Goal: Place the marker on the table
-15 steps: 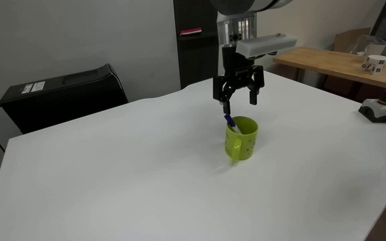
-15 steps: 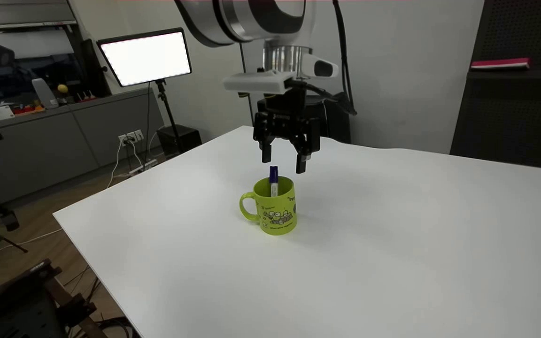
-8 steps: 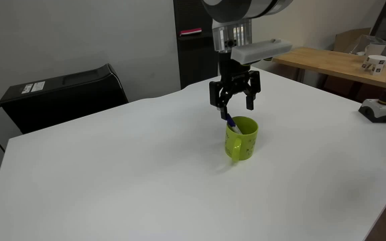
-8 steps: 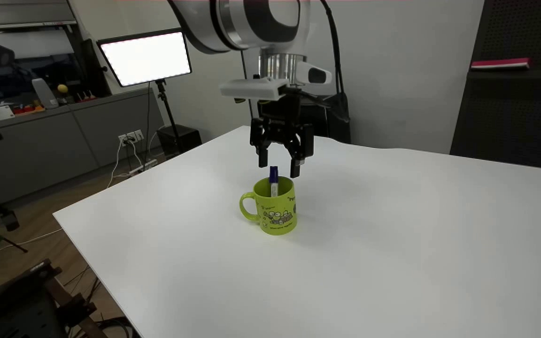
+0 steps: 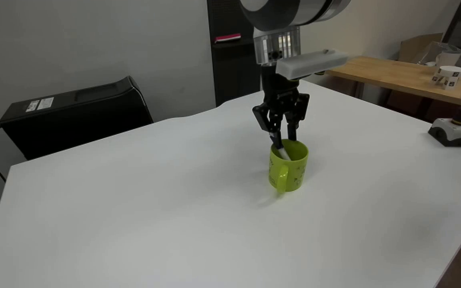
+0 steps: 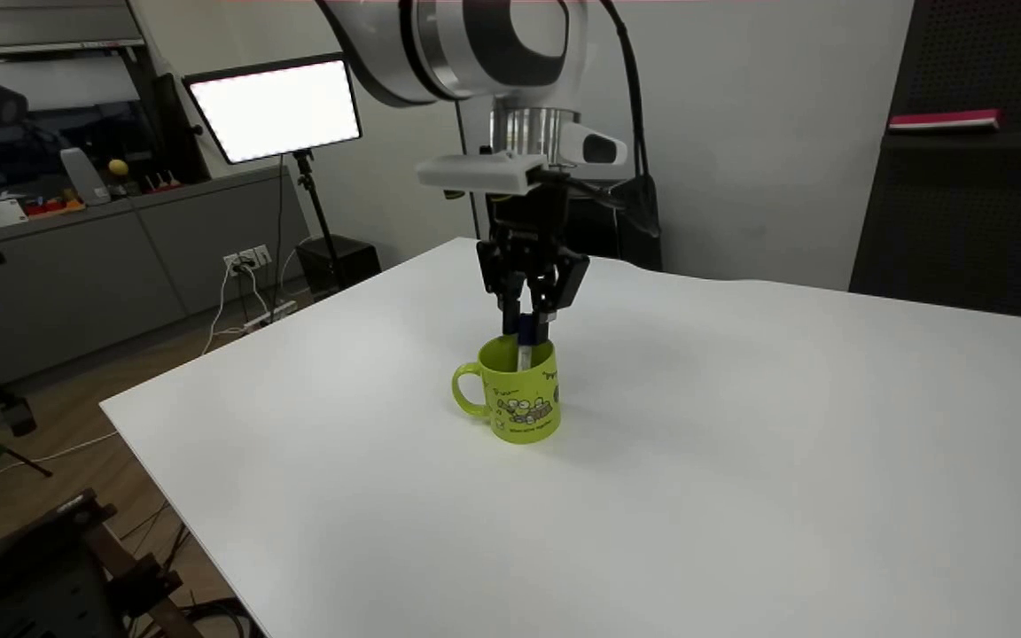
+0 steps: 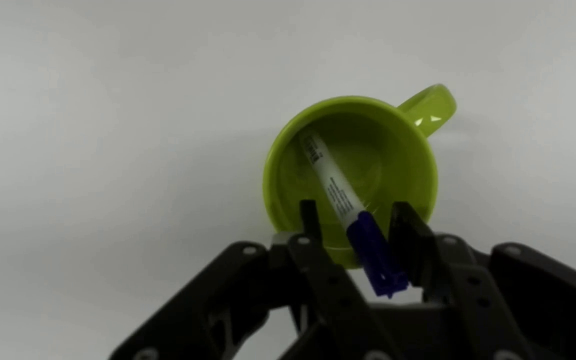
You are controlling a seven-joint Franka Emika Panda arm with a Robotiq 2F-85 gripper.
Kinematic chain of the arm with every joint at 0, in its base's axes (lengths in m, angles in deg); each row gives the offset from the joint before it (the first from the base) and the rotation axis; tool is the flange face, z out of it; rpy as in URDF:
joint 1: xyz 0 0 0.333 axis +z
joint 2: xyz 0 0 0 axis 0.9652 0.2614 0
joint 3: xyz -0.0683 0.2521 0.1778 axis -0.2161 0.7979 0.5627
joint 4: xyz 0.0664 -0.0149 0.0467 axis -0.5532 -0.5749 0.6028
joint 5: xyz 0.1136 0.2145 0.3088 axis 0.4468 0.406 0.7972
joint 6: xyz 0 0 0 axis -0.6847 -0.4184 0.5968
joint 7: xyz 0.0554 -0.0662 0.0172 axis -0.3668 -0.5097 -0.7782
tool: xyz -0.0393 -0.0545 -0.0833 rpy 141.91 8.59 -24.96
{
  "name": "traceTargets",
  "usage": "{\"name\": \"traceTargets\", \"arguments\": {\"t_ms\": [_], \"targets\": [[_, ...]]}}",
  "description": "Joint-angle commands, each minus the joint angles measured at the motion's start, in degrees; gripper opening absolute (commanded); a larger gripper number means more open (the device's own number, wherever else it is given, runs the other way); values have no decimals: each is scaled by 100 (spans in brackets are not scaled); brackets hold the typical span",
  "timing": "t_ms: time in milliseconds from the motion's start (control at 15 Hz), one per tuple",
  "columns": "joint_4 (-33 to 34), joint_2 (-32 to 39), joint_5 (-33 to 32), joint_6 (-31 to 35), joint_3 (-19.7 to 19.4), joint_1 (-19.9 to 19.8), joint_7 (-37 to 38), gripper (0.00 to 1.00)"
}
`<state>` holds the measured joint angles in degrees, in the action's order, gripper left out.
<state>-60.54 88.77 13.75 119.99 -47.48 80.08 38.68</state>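
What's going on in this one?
A robot arm holds its partly open gripper at the mouth of a green mug, with fingers on either side of the blue cap of a marker. The wrist view shows a gap on one side, so the marker doesn't look gripped yet. It leans inside the mug, which stands upright on the white table; taking it out is not yet done.

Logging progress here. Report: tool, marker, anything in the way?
Tool partly open, astride marker. Marker leaning in green cup, not yet on table. Cup likely blocks sideways exit.
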Motion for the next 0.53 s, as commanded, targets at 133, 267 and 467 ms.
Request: {"name": "traceTargets", "arguments": {"t_ms": [133,267,467], "targets": [[176,66,-144,-199,-48,32,253,1],[167,57,-155,-202,-55,31,260,0],[166,53,-175,-220,-67,24,276,0]]}}
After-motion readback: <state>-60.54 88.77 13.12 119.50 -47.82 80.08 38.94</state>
